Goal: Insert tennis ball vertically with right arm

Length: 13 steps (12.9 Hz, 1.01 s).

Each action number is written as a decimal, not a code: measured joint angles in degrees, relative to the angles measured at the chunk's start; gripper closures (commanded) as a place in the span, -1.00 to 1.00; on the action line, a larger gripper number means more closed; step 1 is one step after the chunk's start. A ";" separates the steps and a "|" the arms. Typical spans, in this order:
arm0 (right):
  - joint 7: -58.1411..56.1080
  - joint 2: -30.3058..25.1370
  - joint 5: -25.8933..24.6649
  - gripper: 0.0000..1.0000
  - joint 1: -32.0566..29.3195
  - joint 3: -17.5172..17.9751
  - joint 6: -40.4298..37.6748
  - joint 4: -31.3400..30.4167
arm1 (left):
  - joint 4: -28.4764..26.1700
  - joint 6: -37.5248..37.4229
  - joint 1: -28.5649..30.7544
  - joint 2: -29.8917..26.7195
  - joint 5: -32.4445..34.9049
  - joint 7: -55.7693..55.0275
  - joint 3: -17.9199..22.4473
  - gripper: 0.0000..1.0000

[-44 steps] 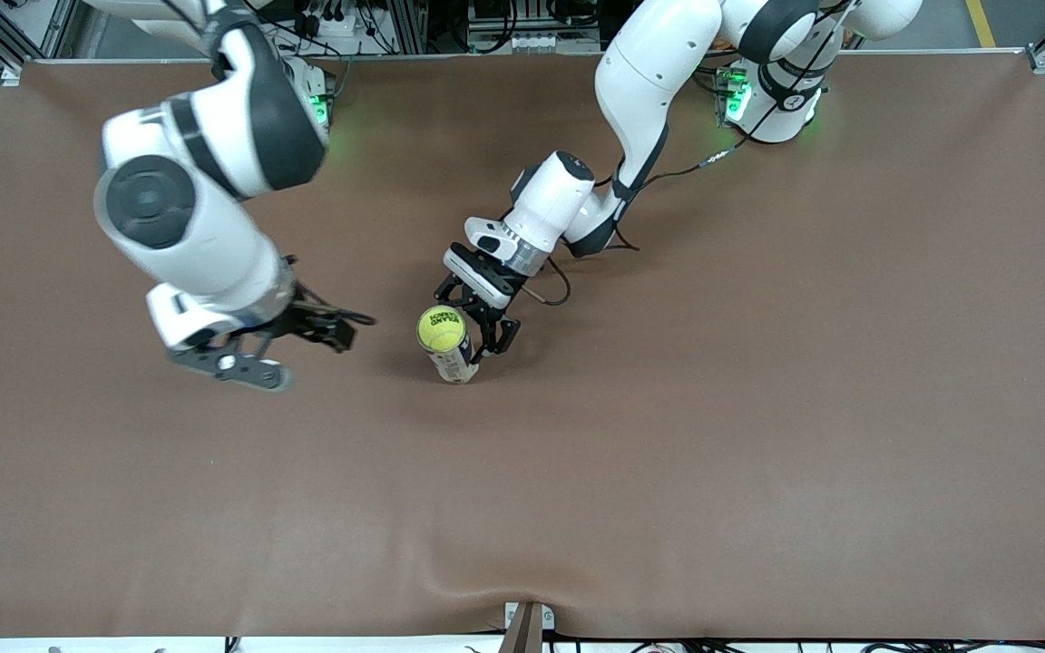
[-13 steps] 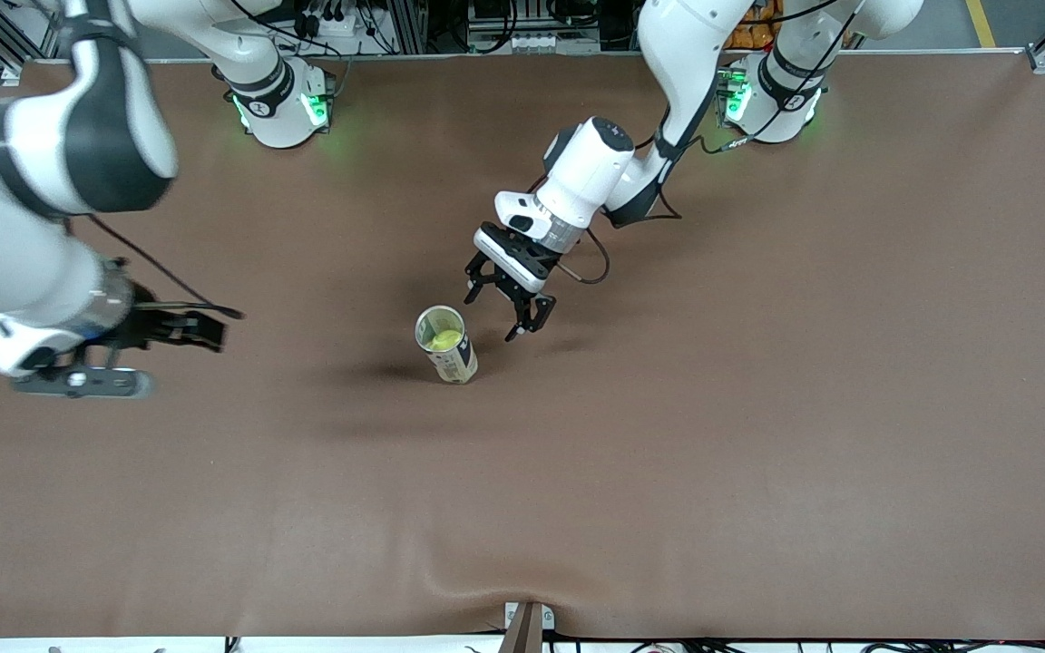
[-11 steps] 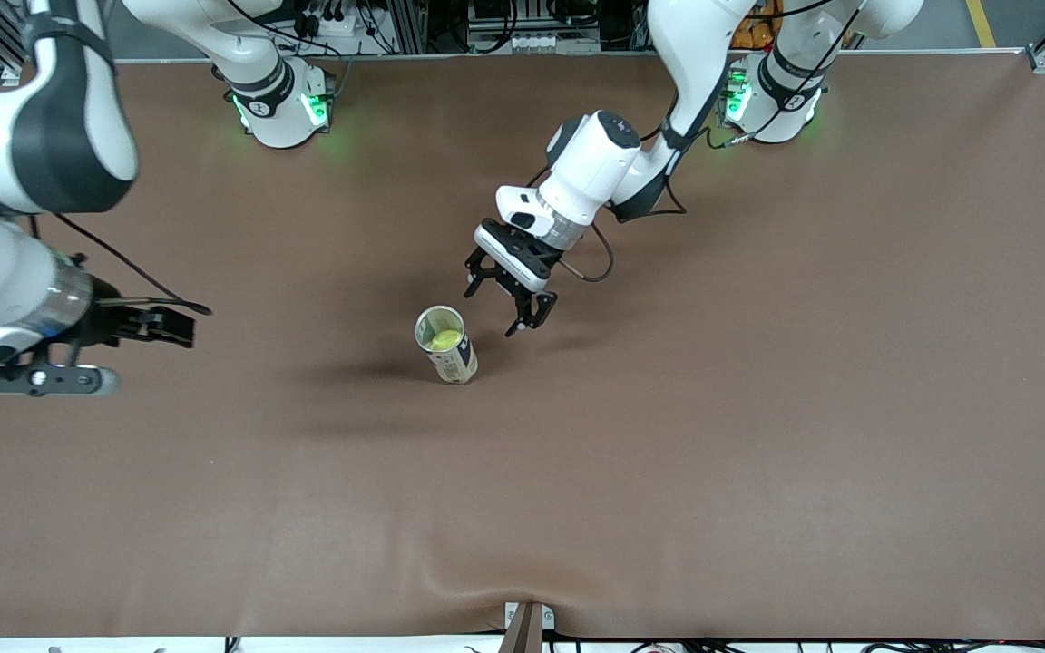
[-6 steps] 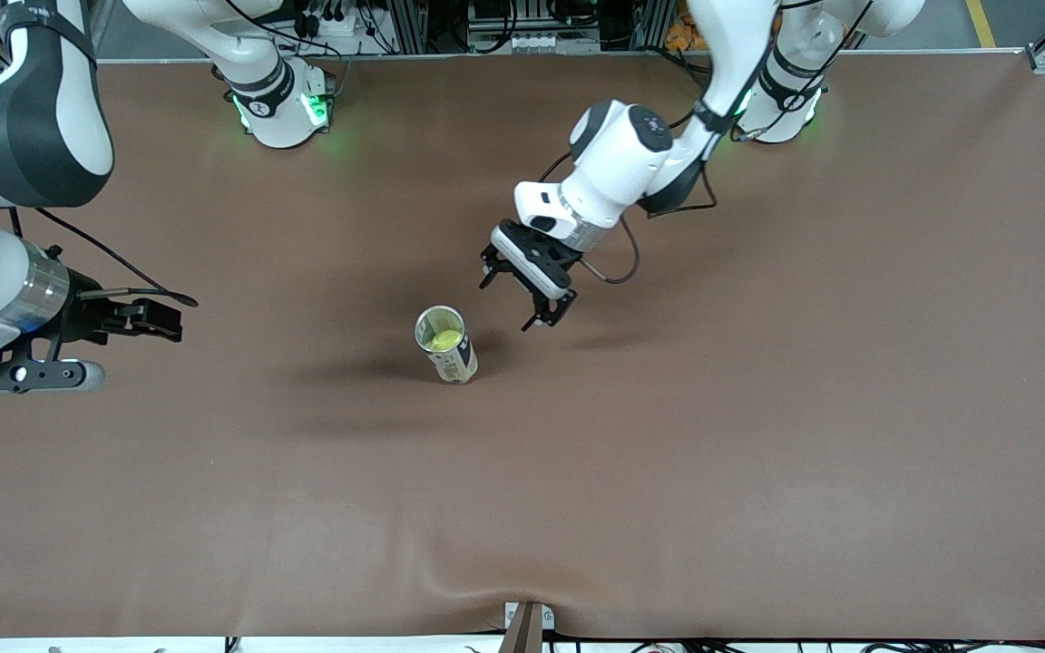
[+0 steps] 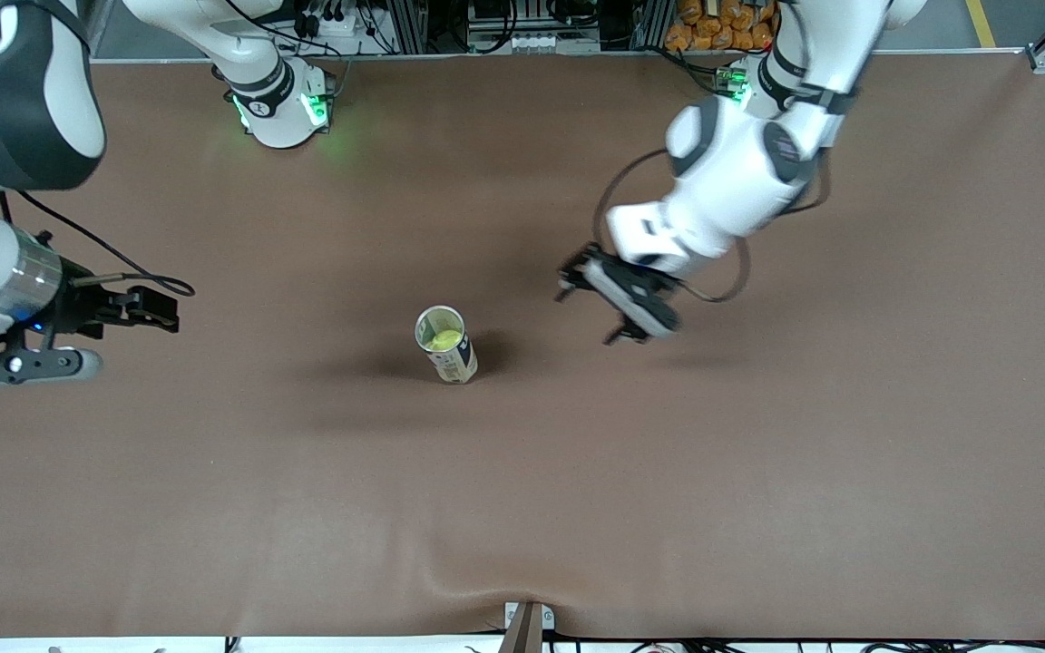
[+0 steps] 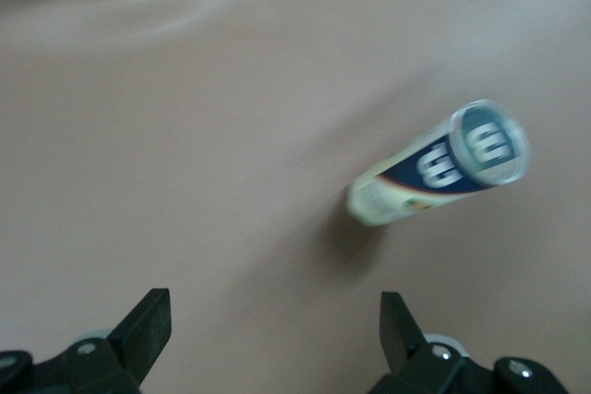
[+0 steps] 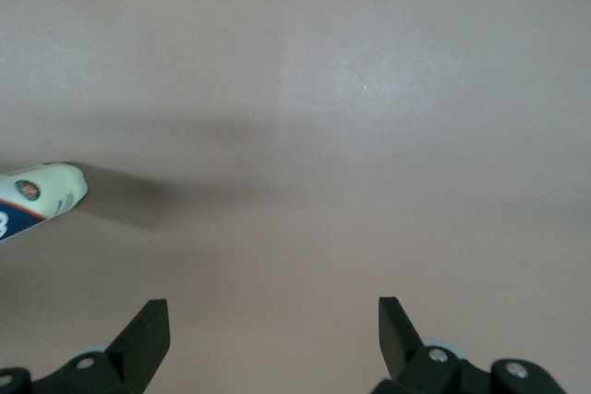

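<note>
Near the table's [image 5: 758, 472] middle a can [image 5: 446, 344] stands upright with the tennis ball [image 5: 444, 340] inside. The left gripper [image 5: 611, 308] hangs just beside it, fingers apart, empty. The right gripper [image 5: 78, 336], fingers spread, empty, hovers at its own table end.

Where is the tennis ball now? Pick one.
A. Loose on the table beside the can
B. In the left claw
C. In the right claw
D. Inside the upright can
D: the front view looks down the open mouth of the standing can and shows the yellow ball inside it.
</note>
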 measured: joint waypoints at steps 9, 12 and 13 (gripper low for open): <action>0.04 -9.17 0.01 -1.00 -4.95 4.70 -0.53 -8.89 | 18.27 -41.37 18.75 -4.42 28.77 -15.63 0.08 -1.00; 0.06 -10.94 0.01 -1.00 -5.18 4.66 -4.37 -8.91 | 23.15 -48.03 21.56 -4.45 30.76 -20.39 0.20 -1.00; 0.07 -11.38 0.01 -1.00 -5.46 4.67 -4.86 -8.91 | 24.22 -49.66 22.54 -4.46 30.82 -21.91 0.20 -1.00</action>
